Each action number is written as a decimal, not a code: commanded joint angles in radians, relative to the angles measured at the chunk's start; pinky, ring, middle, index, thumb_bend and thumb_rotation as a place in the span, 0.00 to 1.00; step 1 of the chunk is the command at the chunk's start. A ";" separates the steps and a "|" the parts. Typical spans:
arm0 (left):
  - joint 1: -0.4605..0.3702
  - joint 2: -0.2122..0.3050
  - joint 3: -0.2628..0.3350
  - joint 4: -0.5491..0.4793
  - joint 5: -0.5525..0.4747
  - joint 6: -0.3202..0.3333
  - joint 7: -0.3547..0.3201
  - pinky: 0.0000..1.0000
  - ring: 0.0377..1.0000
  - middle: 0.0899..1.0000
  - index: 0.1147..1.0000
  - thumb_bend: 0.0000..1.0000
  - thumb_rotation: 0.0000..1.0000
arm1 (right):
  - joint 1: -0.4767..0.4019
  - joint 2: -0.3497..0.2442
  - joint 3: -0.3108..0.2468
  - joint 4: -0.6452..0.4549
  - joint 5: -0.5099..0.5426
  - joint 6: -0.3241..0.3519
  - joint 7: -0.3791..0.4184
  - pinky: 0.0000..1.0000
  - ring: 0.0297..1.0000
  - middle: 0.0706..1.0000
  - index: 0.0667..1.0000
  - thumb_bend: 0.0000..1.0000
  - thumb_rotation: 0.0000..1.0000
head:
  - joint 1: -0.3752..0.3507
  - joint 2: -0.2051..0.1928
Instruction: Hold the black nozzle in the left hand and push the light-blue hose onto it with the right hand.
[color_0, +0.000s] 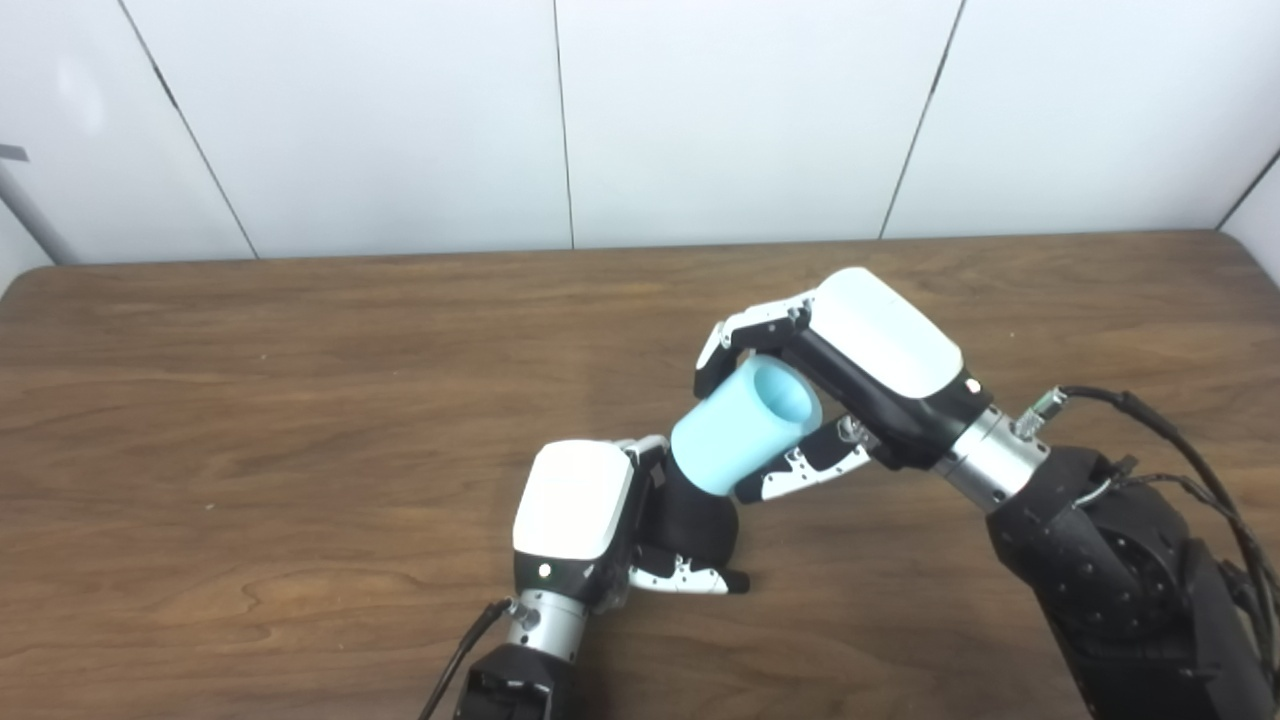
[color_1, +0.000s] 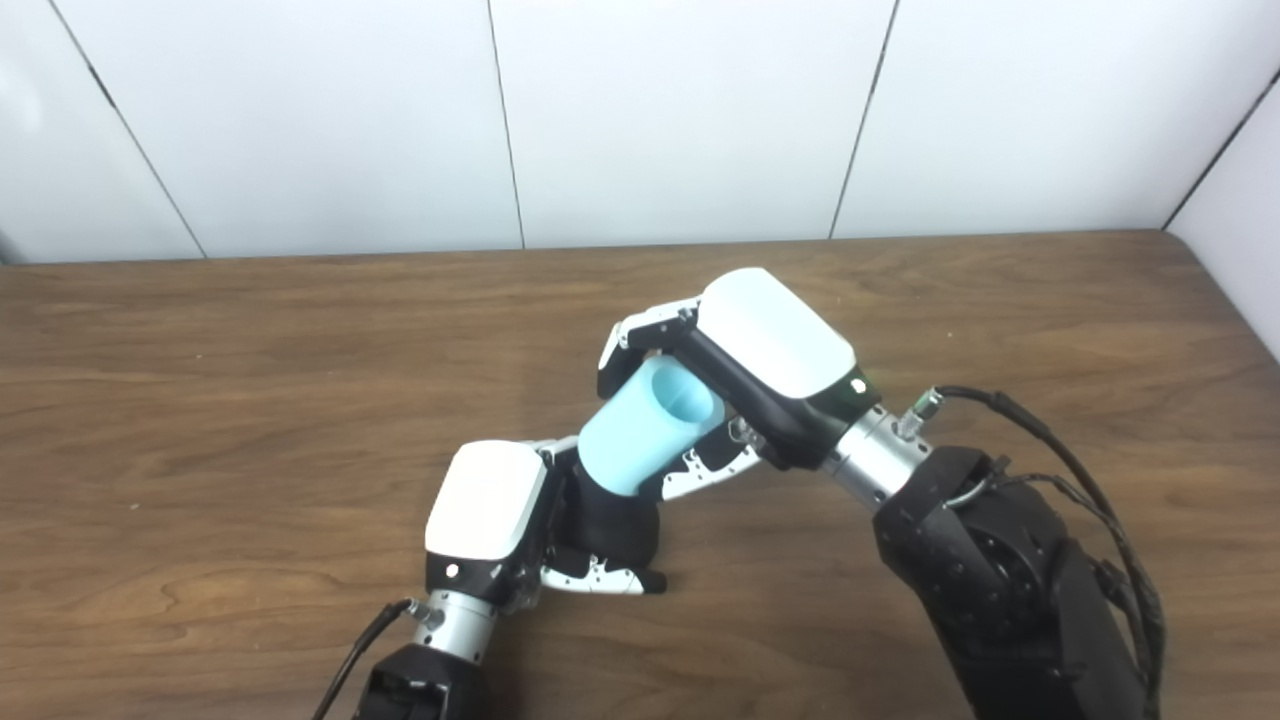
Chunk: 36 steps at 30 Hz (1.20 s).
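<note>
Left eye view shows my job is almost done, I think. Nearest to me, my left hand (color_0: 590, 525) is curled around the black nozzle (color_0: 695, 520), low over the brown table (color_0: 250, 450), and I grip it tight. A bit farther and to the right, the light-blue hose (color_0: 745, 430) has its near end sitting over the top of the nozzle, so the two are already joined. I cannot tell how deep the nozzle goes inside. The hose leans up and to the right, and its far end is an open hole. My right hand (color_0: 830, 390) is wrapped around the hose, fingers over the far side and thumb under the near side. What may be left is one more push down.
</note>
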<state>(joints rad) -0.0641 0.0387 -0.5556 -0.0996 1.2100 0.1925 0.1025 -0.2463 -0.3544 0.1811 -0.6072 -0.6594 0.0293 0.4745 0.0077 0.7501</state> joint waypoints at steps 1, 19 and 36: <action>0.006 -0.013 -0.029 0.043 -0.010 -0.005 -0.036 0.45 0.46 0.36 0.44 0.52 0.00 | -0.031 0.003 0.005 -0.008 0.011 -0.013 -0.001 0.32 0.35 0.47 0.50 0.51 0.00 | 0.001 0.001; -0.009 -0.021 -0.051 0.064 0.002 0.019 -0.046 0.45 0.47 0.37 0.44 0.52 0.00 | -0.095 -0.010 0.037 0.016 -0.005 -0.018 0.039 0.25 0.36 0.46 0.47 0.51 0.00 | 0.022 0.001; -0.015 -0.024 -0.064 0.078 0.006 0.029 -0.039 0.47 0.49 0.38 0.44 0.52 0.00 | -0.233 -0.061 0.114 0.037 -0.011 0.056 0.270 0.30 0.33 0.43 0.53 0.51 0.00 | 0.024 -0.001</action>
<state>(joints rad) -0.0939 0.0329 -0.5836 -0.0750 1.2141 0.2231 0.1030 -0.4543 -0.4032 0.2847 -0.5764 -0.6830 0.0843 0.7266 0.0307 0.7486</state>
